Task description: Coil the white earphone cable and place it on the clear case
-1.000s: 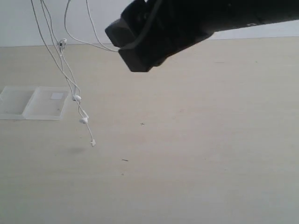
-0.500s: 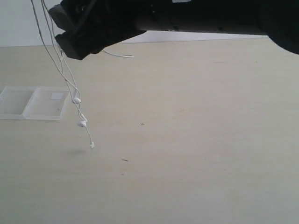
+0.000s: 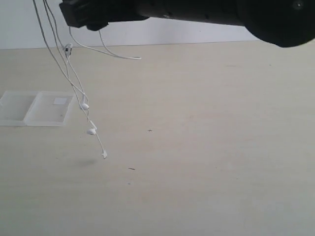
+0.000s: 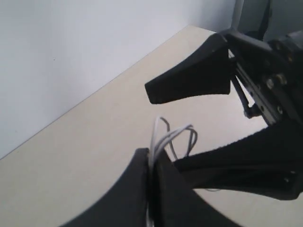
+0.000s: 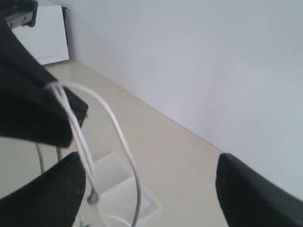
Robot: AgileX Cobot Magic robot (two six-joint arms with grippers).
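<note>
The white earphone cable [image 3: 74, 83] hangs in several strands from above the top left of the exterior view. Its two earbuds [image 3: 85, 105] and plug [image 3: 104, 154] dangle above the table, and a loose loop [image 3: 118, 54] trails to the right. My left gripper [image 4: 151, 160] is shut on a bunch of cable strands [image 4: 173, 135]; it is out of the exterior view. My right gripper [image 5: 149, 165] is open wide with a strand between its fingers, holding nothing. The clear case [image 3: 34, 108] lies flat and open at the left, seen again below the cable as the case [image 5: 118, 189].
The right arm [image 3: 197, 12] reaches across the top of the exterior view to the left side. A white wall [image 3: 197, 37] borders the far edge of the beige table [image 3: 206, 147]. A white box [image 5: 45, 38] stands in the background of the right wrist view.
The right arm has swung left across the exterior view, ending with a hanging strand between its fingers. The dangling earbuds and plug have swayed slightly to the right.
</note>
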